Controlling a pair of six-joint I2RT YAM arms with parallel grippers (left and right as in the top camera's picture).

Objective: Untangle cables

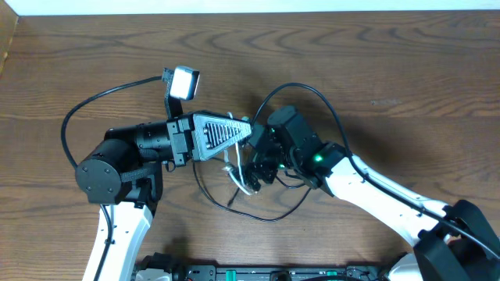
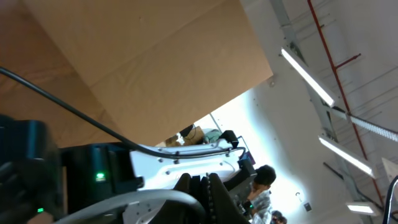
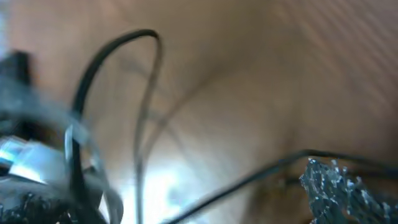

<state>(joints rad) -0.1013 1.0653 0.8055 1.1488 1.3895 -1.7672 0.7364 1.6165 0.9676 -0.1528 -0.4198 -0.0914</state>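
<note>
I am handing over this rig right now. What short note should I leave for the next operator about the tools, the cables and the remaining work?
The left tool is shut, its tip above the tangle; whether it pinches a cable cannot be seen.
The right tool is open, facing it, with no visible grip on anything.
The white cable hangs from the left tool; the black cables lie on the table, under both tools.
Done: nothing is separated yet.
Left: pull each cable free and lay them apart.
</note>
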